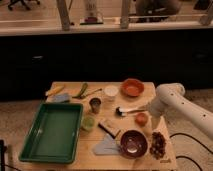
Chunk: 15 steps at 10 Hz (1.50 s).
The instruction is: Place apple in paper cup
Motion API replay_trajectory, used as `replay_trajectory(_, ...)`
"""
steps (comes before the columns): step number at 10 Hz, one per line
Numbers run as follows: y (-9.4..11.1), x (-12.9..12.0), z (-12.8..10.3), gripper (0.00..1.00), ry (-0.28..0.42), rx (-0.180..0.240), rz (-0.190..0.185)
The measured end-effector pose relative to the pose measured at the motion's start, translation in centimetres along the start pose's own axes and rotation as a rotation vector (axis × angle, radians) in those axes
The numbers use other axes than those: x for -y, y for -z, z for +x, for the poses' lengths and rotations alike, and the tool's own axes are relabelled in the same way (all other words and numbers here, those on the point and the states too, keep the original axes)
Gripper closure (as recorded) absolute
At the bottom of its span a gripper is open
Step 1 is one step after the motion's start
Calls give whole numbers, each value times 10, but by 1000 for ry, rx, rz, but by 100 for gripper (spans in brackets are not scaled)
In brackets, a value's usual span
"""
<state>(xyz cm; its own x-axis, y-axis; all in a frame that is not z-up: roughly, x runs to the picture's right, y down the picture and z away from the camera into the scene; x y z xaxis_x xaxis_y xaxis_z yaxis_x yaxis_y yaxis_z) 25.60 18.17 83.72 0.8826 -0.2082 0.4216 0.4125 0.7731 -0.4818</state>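
Wooden tabletop point(100, 85): gripper point(152, 123) hangs just beside the apple point(141, 118), whether spread or closed I cannot tell.

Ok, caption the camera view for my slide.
Gripper low beside the apple on the table; the paper cup stands apart toward the far edge.
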Motion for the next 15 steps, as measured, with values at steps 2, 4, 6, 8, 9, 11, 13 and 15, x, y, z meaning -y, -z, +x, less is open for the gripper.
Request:
replay_trajectory(2,-6,0,-3,26,20,25,5)
replay_trajectory(4,-13,1,-4,48,32,51,10)
replay_trajectory(6,-14,0,-3,70,30,60,20)
replay_trajectory(8,-10,0,-2,86,29,57,31)
replay_trajectory(9,-5,-1,0,97,24,53,40)
replay_trajectory(11,2,-2,3,100,20,50,53)
replay_trajectory(13,11,-3,7,100,14,43,66)
replay_trajectory(15,18,1,9,100,16,32,75)
